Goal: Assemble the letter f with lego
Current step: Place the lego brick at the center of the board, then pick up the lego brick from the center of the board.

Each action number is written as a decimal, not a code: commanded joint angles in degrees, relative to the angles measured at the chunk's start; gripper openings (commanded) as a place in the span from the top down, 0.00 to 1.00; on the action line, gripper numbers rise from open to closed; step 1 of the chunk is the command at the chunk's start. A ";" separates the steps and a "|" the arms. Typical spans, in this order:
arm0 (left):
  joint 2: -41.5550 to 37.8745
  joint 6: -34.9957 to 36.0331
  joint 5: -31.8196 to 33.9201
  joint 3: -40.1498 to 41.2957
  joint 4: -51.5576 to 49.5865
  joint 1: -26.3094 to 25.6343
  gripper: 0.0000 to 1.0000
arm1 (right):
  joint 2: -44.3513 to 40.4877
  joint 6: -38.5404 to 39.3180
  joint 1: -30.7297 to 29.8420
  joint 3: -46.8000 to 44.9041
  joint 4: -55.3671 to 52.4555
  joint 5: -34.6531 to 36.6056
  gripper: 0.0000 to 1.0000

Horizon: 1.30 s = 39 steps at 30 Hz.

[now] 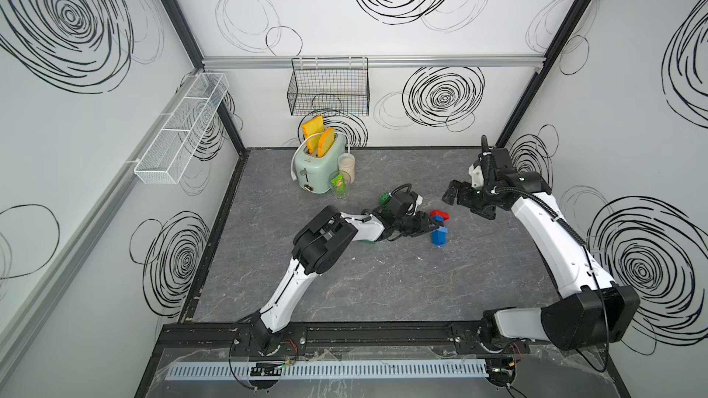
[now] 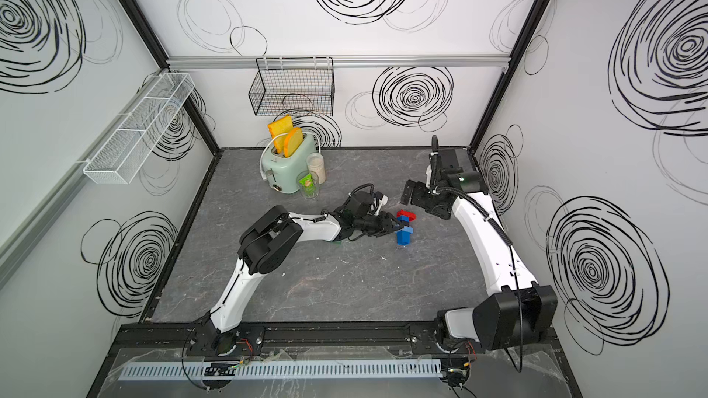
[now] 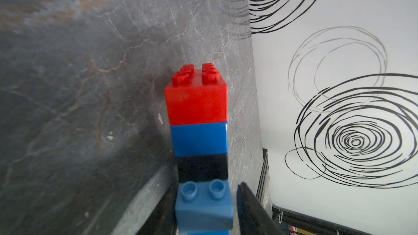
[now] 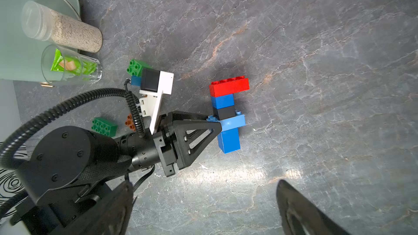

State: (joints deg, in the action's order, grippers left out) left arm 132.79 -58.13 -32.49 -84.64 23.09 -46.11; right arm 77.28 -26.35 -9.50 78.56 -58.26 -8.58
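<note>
The lego stack lies flat on the table in both top views, its red oblong brick (image 1: 439, 214) (image 2: 406, 215) toward the back. In the right wrist view it runs red (image 4: 229, 86), blue (image 4: 222, 101), black (image 4: 224, 112), a light blue crosspiece (image 4: 233, 123), then blue (image 4: 229, 141). My left gripper (image 1: 432, 225) (image 3: 207, 213) straddles the end of the light blue brick (image 3: 203, 204). It is open a little, with a gap between one finger (image 3: 251, 211) and the brick. My right gripper (image 1: 454, 195) (image 4: 208, 209) hovers wide open behind and to the right of the stack, holding nothing.
Loose bricks lie behind the left arm: a green square one (image 4: 135, 67) on a blue one, a green oblong (image 4: 104, 127) and an orange-brown one (image 4: 130, 122). A mint toaster (image 1: 318, 164), a jar (image 1: 346, 166) and a glass (image 1: 340, 187) stand at the back.
</note>
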 commanded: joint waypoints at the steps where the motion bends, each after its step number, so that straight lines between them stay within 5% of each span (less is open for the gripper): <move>1: 0.37 -0.28 1.25 -1.41 1.46 -0.13 0.50 | -1.38 0.36 0.03 -0.52 -0.18 0.05 0.01; 21: -11.53 12.86 11.13 0.71 -14.95 2.06 0.30 | -3.10 0.56 -2.59 -2.44 1.07 1.30 0.01; 32: -33.89 20.16 16.36 9.65 -32.03 7.48 0.10 | -4.83 0.53 -3.85 -4.30 2.69 1.47 0.01; 34: -34.76 18.07 18.32 9.05 -35.84 10.52 0.01 | -5.26 0.68 -3.82 -5.40 2.93 1.29 0.01; 39: -27.31 6.60 22.53 0.91 -45.49 15.08 0.02 | -6.35 1.06 -3.82 -6.76 2.65 1.72 0.01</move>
State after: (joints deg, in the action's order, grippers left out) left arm 100.40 -44.93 -14.37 -80.03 -13.39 -31.99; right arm 72.31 -26.09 -13.02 72.31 -55.72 -7.27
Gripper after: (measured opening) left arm 0.981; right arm 0.989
